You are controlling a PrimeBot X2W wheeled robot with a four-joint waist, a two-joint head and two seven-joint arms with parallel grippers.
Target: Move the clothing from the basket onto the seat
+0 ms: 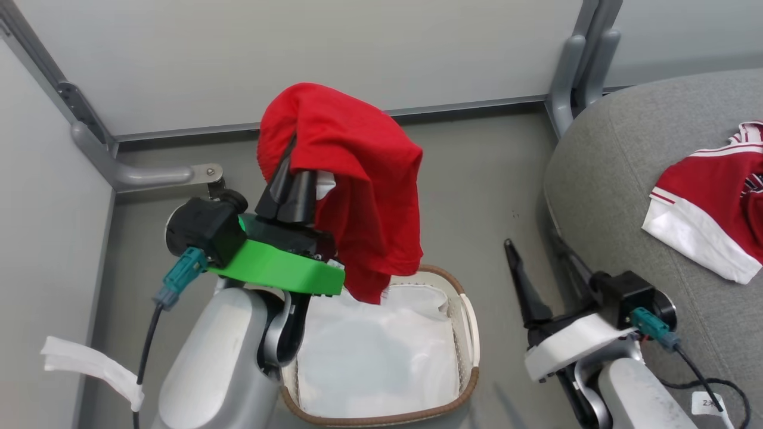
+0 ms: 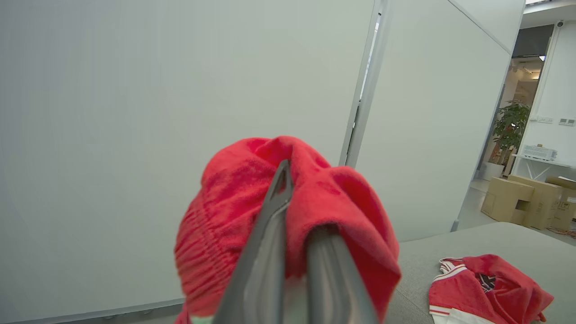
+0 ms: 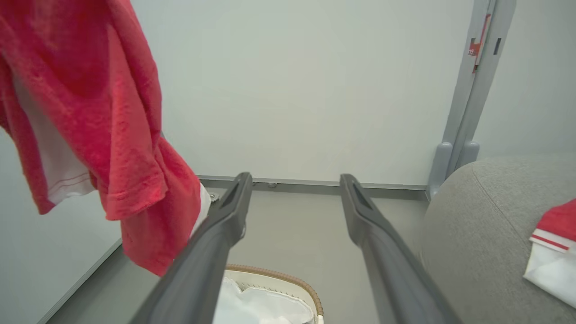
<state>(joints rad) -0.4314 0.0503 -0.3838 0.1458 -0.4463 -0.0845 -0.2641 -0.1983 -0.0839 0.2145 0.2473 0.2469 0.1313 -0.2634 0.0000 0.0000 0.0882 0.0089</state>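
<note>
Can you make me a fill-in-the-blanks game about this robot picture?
The left gripper is shut on a garment coloured ____.
The right gripper is ____.
The basket has a liner coloured ____.
A second garment lies on the seat, whose colour is ____.
Missing words: red, open, white, grey.

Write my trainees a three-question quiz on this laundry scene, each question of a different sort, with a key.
1. True or false: the left gripper is shut on a red garment.
2. Short answer: is the right gripper open or shut, and what does it hold?
3. Where does the second garment lie?
A. on the floor
B. on the seat
C. in the right gripper

Key: 1. True. 2. Open, holding nothing. 3. B.
</note>
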